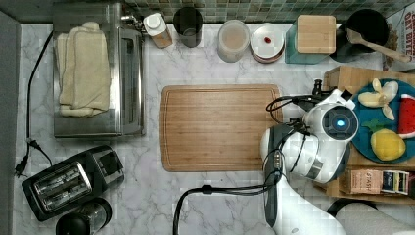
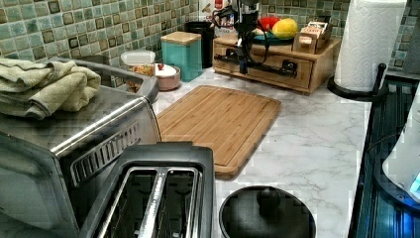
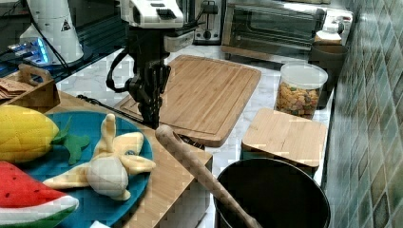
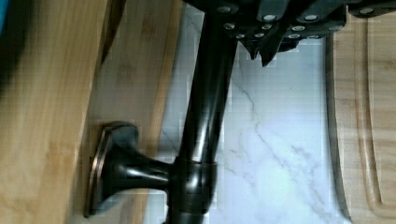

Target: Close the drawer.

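Observation:
The drawer [image 2: 299,74] is the light wooden front set in the box under the blue plate, and a long dark handle [image 2: 270,67] runs across it. In the wrist view the drawer front [image 4: 135,79] stands just below the box top [image 4: 42,116], and the dark handle bar [image 4: 205,116] stands off it on a flared foot. My gripper [image 2: 242,68] points down at the handle's left end in the left view. Its fingers [image 4: 256,49] are shut together, right beside the bar on the cutting board's side. In the right view the gripper [image 3: 153,118] hangs at the box's edge.
A large wooden cutting board [image 1: 220,127] lies on the marble counter just in front of the drawer. The blue plate [image 1: 364,142] of toy fruit sits on the box top. A paper towel roll [image 2: 369,44], a teal canister [image 2: 183,52] and a black pot [image 3: 271,194] with a wooden spoon stand around the box.

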You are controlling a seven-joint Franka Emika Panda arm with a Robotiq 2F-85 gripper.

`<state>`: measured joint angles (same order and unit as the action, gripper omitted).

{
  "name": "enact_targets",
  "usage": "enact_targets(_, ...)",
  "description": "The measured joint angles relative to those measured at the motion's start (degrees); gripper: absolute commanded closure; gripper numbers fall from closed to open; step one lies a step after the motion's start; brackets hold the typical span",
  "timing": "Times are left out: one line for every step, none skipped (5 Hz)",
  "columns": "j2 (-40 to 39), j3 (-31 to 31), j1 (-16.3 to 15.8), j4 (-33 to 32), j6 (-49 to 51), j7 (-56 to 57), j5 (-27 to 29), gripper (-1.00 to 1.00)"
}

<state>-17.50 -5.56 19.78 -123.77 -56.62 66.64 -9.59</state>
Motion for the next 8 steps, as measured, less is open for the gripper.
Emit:
enact_targets(-0.04, -0.09, -0.42, 0.00, 0.06, -3.58, -1.80, 1.00)
enact_targets(-0.06, -0.69, -1.09, 0.00, 0.03, -5.37, -2.56, 1.00)
enact_targets(-0.22, -0.83, -1.50, -0.11, -0.56, -5.82, -4.40, 1.00)
enact_targets(-0.24, -0.83, -1.59, -0.22, -0.50, -5.88, -4.52, 1.00)
enact_targets(-0.24, -1.72, -2.53, -0.22, -0.50, -5.88, -4.46, 1.00)
enact_targets(-0.38, -2.93, -3.76, -0.11, -0.67, -5.88, -4.43, 1.00)
enact_targets(-0.35, -3.00, -3.90, -0.22, -0.64, -5.88, -4.44, 1.00)
enact_targets(-0.32, -2.96, -3.85, -0.22, -0.59, -5.88, -4.46, 1.00)
